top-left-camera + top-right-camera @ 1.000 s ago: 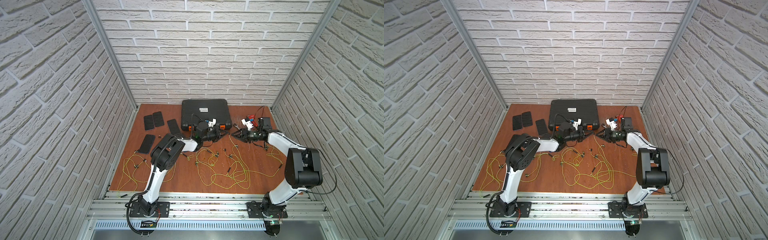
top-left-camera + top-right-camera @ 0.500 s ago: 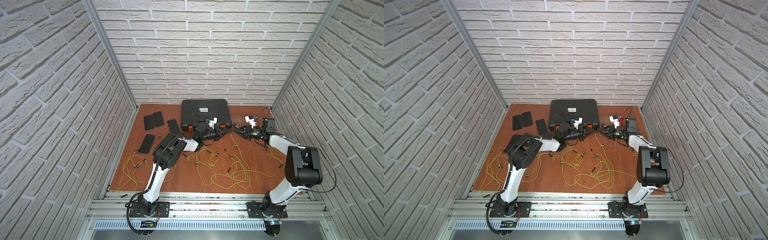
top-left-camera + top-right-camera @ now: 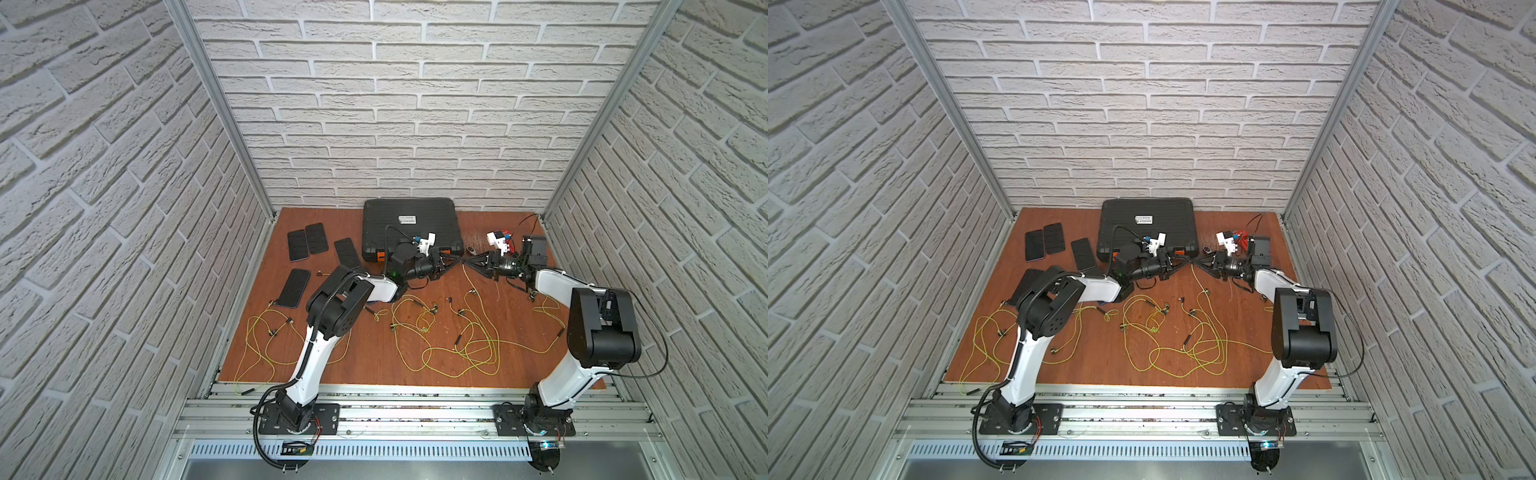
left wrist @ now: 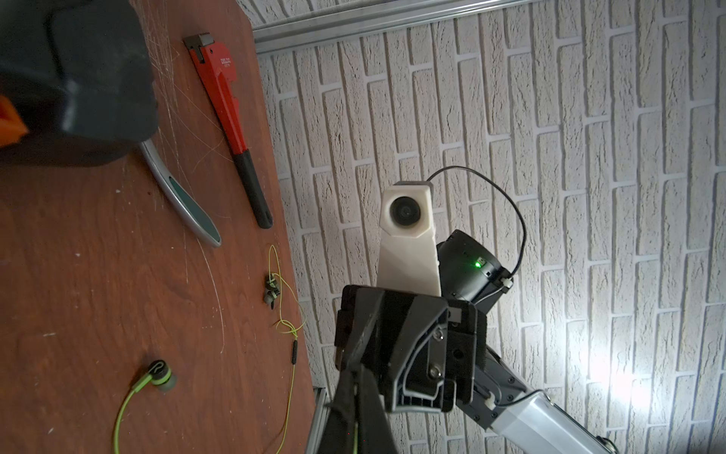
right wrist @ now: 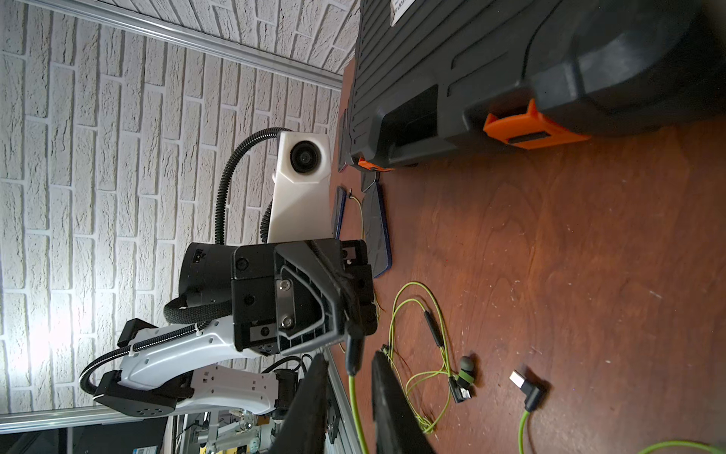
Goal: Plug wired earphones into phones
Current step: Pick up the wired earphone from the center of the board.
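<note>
Several phones lie flat at the back left of the table (image 3: 298, 245) (image 3: 316, 238) (image 3: 347, 253) (image 3: 294, 288), and both top views show them (image 3: 1035, 245). Yellow-green wired earphones sprawl in loops over the middle (image 3: 457, 345) and left (image 3: 270, 340). In front of the case, my left gripper (image 3: 457, 261) (image 4: 355, 387) is shut on one earphone cord, whose dark end piece (image 5: 353, 353) hangs from its tips. My right gripper (image 3: 468, 262) (image 5: 349, 357) faces it tip to tip. Its fingers (image 5: 387, 393) stand apart on either side of that piece.
A black case with orange latches (image 3: 409, 224) stands at the back middle. A red pipe wrench (image 4: 224, 90) and a silver tool (image 4: 184, 200) lie beside it. Loose earbuds (image 5: 465, 371) and a USB plug (image 5: 526, 387) lie below the grippers.
The two grippers have drawn together until their tips meet in front of the case. The right gripper's jaws have narrowed around the hanging cord end.
</note>
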`<control>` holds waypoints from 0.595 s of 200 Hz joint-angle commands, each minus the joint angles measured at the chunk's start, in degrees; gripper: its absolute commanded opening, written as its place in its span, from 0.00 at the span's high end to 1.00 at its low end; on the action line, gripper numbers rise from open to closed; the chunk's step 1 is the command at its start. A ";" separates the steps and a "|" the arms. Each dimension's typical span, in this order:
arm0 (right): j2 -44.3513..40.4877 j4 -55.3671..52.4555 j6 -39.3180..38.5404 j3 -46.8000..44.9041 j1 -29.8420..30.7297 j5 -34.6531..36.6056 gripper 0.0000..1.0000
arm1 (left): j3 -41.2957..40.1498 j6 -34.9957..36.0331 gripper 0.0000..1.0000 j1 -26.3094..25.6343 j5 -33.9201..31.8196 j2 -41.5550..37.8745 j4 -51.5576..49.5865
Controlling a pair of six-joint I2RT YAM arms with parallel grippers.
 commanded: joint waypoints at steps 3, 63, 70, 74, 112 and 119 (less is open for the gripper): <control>0.49 2.92 0.26 0.29 0.50 -1.36 0.79 | 2.01 0.13 1.00 -0.36 1.05 0.60 3.48; 0.84 2.81 0.00 1.04 1.46 -1.14 0.83 | 2.43 -0.14 1.00 -0.62 1.03 1.04 3.81; 0.84 2.84 -0.16 1.00 1.48 -0.89 0.83 | 2.43 -0.13 1.00 -0.63 1.05 0.95 3.81; 0.76 2.72 -0.18 1.01 1.47 -0.83 0.83 | 2.37 -0.13 1.00 -0.62 1.05 0.97 3.81; 0.62 2.82 -0.36 1.17 1.42 -0.13 0.83 | 1.92 -0.15 1.00 -0.66 1.04 0.80 4.08; 0.50 2.81 -0.36 1.17 1.33 0.08 0.82 | 1.75 -0.17 1.00 -0.62 1.04 0.87 4.21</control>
